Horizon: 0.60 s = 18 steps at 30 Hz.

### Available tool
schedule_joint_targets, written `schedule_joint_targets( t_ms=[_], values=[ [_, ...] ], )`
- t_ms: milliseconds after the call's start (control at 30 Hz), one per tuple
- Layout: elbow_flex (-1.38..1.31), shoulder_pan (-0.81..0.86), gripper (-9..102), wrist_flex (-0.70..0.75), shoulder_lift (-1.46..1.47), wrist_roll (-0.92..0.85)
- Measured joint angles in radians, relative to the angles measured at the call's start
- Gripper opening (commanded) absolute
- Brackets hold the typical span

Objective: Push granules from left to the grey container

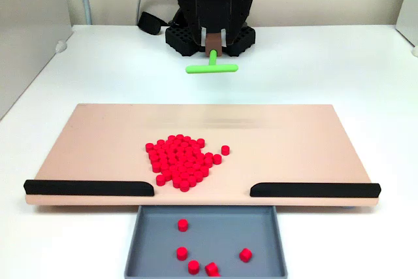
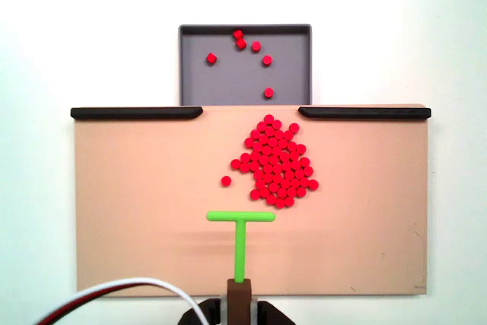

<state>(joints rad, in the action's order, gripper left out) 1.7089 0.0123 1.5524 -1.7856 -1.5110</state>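
The granules (image 1: 179, 161) form a dense red pile on the tan board (image 1: 294, 148), close to the gap between the two black strips; in another fixed view the pile (image 2: 275, 165) lies right of centre, with one stray pellet (image 2: 226, 181) to its left. Several more granules lie inside the grey container (image 1: 147, 227) (image 2: 221, 81), which sits just beyond that gap. My gripper (image 1: 213, 47) (image 2: 239, 306) is shut on the brown handle of a green T-shaped pusher (image 1: 211, 66) (image 2: 240, 237). The pusher hangs raised above the board's arm-side part, its crossbar a short way from the pile.
Two black strips (image 1: 88, 188) (image 1: 313, 189) line the board edge on either side of the opening to the container. The arm's black base (image 1: 209, 4) stands behind the board, with cables (image 2: 114, 294) trailing off. White tabletop surrounds the board.
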Motion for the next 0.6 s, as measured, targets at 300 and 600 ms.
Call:
schedule_joint_targets(
  t_ms=[300,600],
  values=[
    [0.0,0.028,0,0.0,0.044,-0.04],
    [0.0,0.041,0,0.0,0.044,-0.058]
  ],
)
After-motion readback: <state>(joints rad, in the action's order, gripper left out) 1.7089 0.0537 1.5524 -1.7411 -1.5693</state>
